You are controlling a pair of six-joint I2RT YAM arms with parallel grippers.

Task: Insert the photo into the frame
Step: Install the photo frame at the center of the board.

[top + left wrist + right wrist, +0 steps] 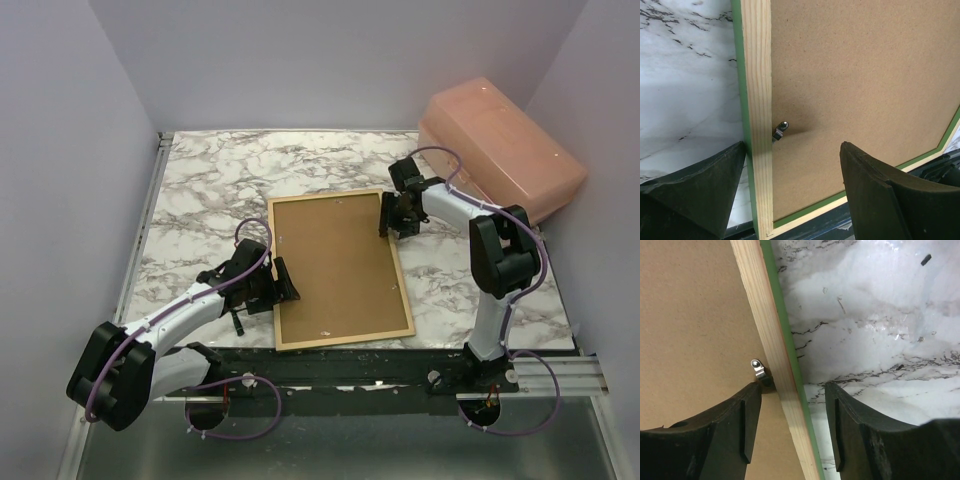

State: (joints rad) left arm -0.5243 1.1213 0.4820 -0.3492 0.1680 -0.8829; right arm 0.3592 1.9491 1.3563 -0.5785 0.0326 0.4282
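The frame [272, 270] lies face down on the marble table, pale wood back up, green edges showing. The brown backing board [340, 270] fills it. The photo is hidden. My left gripper [285, 282] is open and straddles the frame's left rail [757, 100] near its near corner, one finger outside on the table and one over the board [865, 90]. A small metal clip [780, 131] sits at that rail. My right gripper [392, 218] is open and straddles the right rail [762, 315], its left finger just below a metal clip [758, 368] on the board [690, 315].
A pink plastic box [500, 145] stands at the back right, close behind the right arm. Grey walls close in the table [220, 180] on the left, back and right. The frame's near rail lies along the table's black front edge [400, 365].
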